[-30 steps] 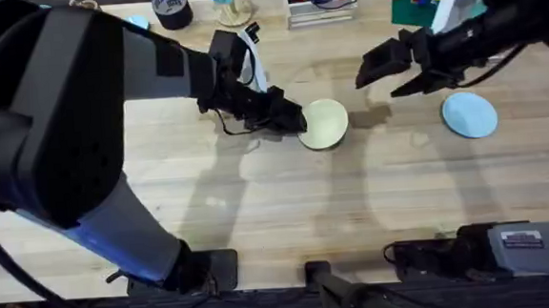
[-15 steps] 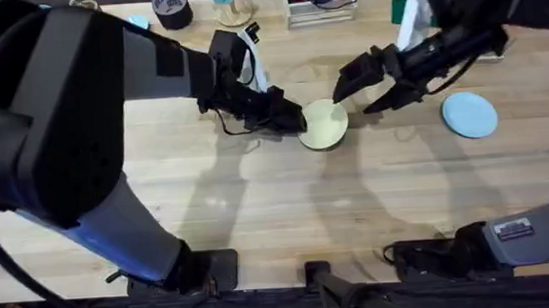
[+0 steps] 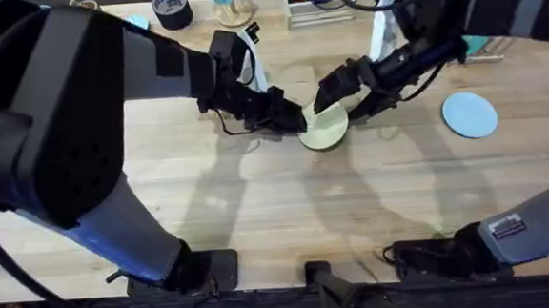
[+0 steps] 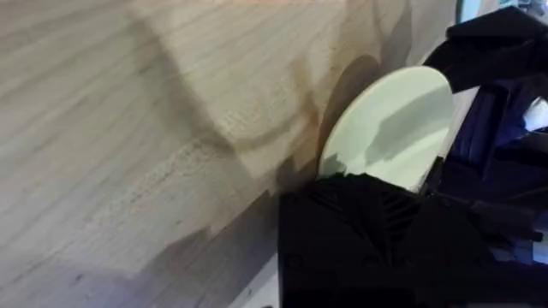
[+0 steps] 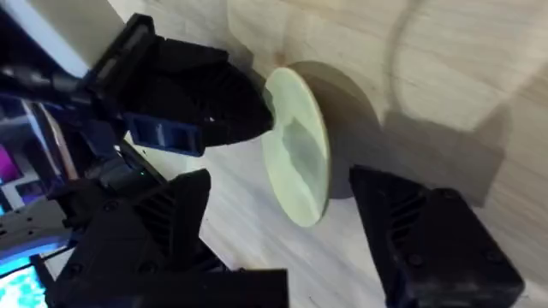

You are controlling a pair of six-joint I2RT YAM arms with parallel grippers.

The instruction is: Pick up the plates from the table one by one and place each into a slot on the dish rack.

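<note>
Between the left tool [image 3: 296, 120] and the right tool [image 3: 345, 90], the pale yellow plate [image 3: 325, 125] stands tilted off the tabletop [image 3: 258, 203]; left tool clamped on its rim, right tool spread wide around it; light, stiff, probably slick plastic, best pinched at the edge.

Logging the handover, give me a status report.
Left gripper shut on yellow plate, tilted off table. Right gripper open, straddling the plate's far edge. Blue plate flat, untouched.
</note>
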